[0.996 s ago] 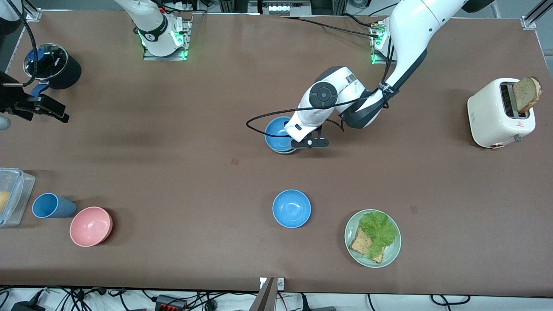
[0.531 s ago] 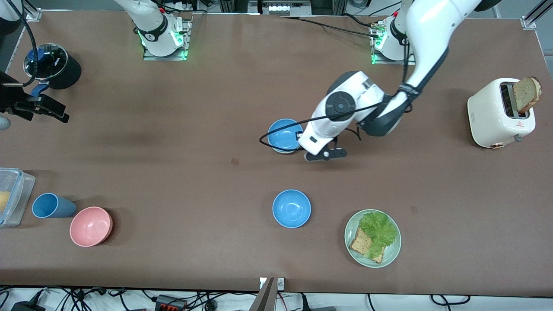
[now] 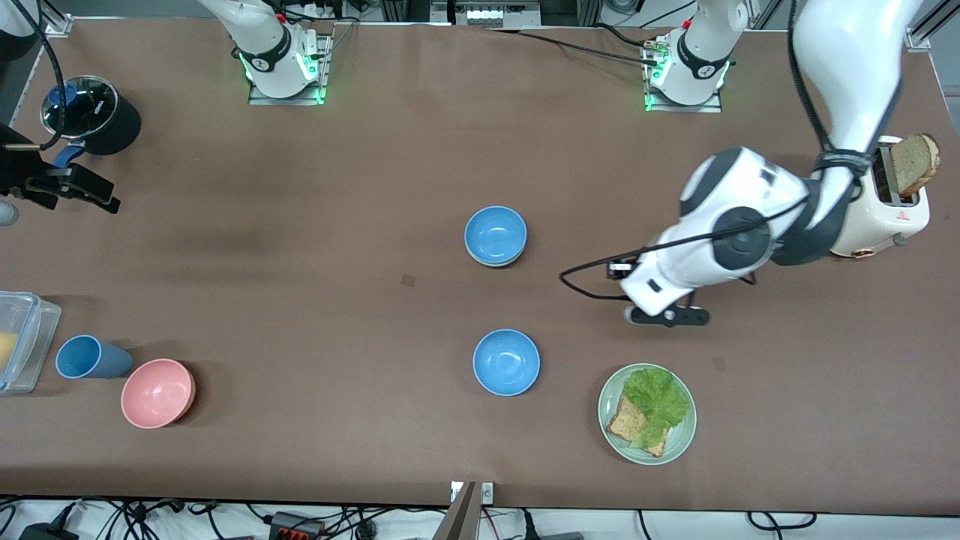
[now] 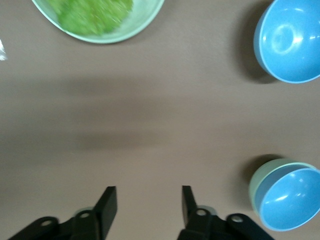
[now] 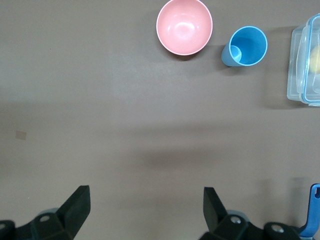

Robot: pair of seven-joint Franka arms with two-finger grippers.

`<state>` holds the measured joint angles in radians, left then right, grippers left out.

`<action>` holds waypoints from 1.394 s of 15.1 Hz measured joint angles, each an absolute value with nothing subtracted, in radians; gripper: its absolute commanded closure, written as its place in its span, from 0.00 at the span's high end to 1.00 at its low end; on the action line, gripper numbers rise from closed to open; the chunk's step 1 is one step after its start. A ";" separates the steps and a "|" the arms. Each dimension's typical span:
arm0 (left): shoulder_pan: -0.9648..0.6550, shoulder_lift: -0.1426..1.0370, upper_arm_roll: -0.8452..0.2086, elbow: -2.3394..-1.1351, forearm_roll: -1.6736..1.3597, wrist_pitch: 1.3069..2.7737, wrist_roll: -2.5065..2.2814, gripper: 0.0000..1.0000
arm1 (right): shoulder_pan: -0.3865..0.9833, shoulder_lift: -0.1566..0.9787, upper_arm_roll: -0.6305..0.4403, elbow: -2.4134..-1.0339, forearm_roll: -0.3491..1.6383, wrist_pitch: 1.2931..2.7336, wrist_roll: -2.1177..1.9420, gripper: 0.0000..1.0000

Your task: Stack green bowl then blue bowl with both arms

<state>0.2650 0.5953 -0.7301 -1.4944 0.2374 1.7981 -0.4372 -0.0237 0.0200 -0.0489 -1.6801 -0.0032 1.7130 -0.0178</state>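
Two bowls now sit nested mid-worktop: the bright sky-blue bowl (image 3: 495, 234) inside the pale sage-green bowl (image 4: 263, 173). Having let go, the left gripper (image 3: 666, 316) has swung away over bare worktop, jaws parted and empty. The right gripper (image 5: 145, 210) waits, jaws wide, empty. Stacking looks complete.

no readable text anywhere — only a small red warning triangle on the toaster (image 3: 870, 214).

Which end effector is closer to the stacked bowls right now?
Left. The left end effector hangs over bare table toward the left arm's end from the blue bowl nested in the green bowl; the right end effector waits at the right arm's end.
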 measured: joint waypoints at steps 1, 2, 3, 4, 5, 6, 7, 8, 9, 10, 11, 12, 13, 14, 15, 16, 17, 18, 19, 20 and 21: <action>0.282 0.595 -0.729 -1.481 0.237 1.782 -0.389 1.00 | -0.024 0.020 -0.049 -1.680 -0.003 1.713 -0.018 1.00; 0.294 0.593 -0.725 -1.468 0.237 1.774 -0.344 1.00 | -0.024 0.020 -0.049 -1.680 -0.003 1.713 -0.018 1.00; 0.298 0.581 -0.709 -1.461 0.237 1.770 -0.311 1.00 | -0.024 0.020 -0.049 -1.680 -0.003 1.713 -0.018 1.00; 0.293 0.554 -0.672 -1.462 0.226 1.766 -0.286 1.00 | -0.024 0.020 -0.049 -1.680 -0.003 1.713 -0.018 1.00; 0.277 0.513 -0.611 -1.467 0.192 1.761 -0.265 1.00 | -0.024 0.020 -0.049 -1.680 -0.003 1.713 -0.018 1.00; 0.249 0.462 -0.534 -1.477 0.152 1.757 -0.246 1.00 | -0.024 0.020 -0.049 -1.680 -0.003 1.713 -0.018 1.00; 0.213 0.406 -0.454 -1.491 0.125 1.753 -0.232 1.00 | -0.024 0.020 -0.049 -1.680 -0.003 1.713 -0.018 1.00; 0.178 0.347 -0.379 -1.511 0.109 1.748 -0.224 1.00 | -0.024 0.020 -0.049 -1.680 -0.003 1.713 -0.018 1.00; 0.152 0.289 -0.322 -1.535 0.095 1.743 -0.223 1.00 | -0.024 0.020 -0.049 -1.680 -0.003 1.713 -0.018 1.00; 0.138 0.230 -0.281 -1.567 0.068 1.741 -0.222 1.00 | -0.024 0.020 -0.049 -1.680 -0.003 1.713 -0.018 1.00; 0.131 0.169 -0.253 -1.604 0.035 1.745 -0.219 1.00 | -0.024 0.020 -0.049 -1.680 -0.003 1.713 -0.018 1.00; 0.126 0.112 -0.235 -1.642 0.019 1.752 -0.213 1.00 | -0.024 0.020 -0.049 -1.680 -0.004 1.713 -0.018 1.00; 0.122 0.070 -0.226 -1.675 0.014 1.757 -0.206 1.00 | -0.023 0.020 -0.049 -1.680 -0.004 1.713 -0.018 1.00; 0.119 0.043 -0.222 -1.703 0.013 1.761 -0.198 1.00 | -0.023 0.020 -0.049 -1.680 -0.004 1.713 -0.018 1.00; 0.116 0.027 -0.222 -1.725 0.012 1.767 -0.187 1.00 | -0.023 0.020 -0.049 -1.680 -0.004 1.713 -0.018 1.00; 0.111 0.015 -0.221 -1.744 0.011 1.771 -0.179 1.00 | -0.022 0.020 -0.048 -1.680 -0.004 1.713 -0.018 1.00; 0.103 0.003 -0.221 -1.765 0.011 1.774 -0.173 1.00 | -0.020 0.020 -0.048 -1.680 -0.004 1.712 -0.018 1.00; 0.095 -0.012 -0.221 -1.789 0.011 1.781 -0.172 1.00 | -0.020 0.020 -0.048 -1.680 -0.004 1.712 -0.018 1.00; 0.088 -0.025 -0.221 -1.809 0.011 1.785 -0.172 1.00 | -0.019 0.019 -0.048 -1.680 -0.004 1.712 -0.018 1.00; 0.084 -0.033 -0.222 -1.823 0.011 1.786 -0.172 1.00 | -0.019 0.019 -0.048 -1.680 -0.004 1.712 -0.018 1.00; 0.083 -0.037 -0.221 -1.831 0.011 1.787 -0.172 1.00 | -0.019 0.018 -0.048 -1.680 -0.004 1.712 -0.018 1.00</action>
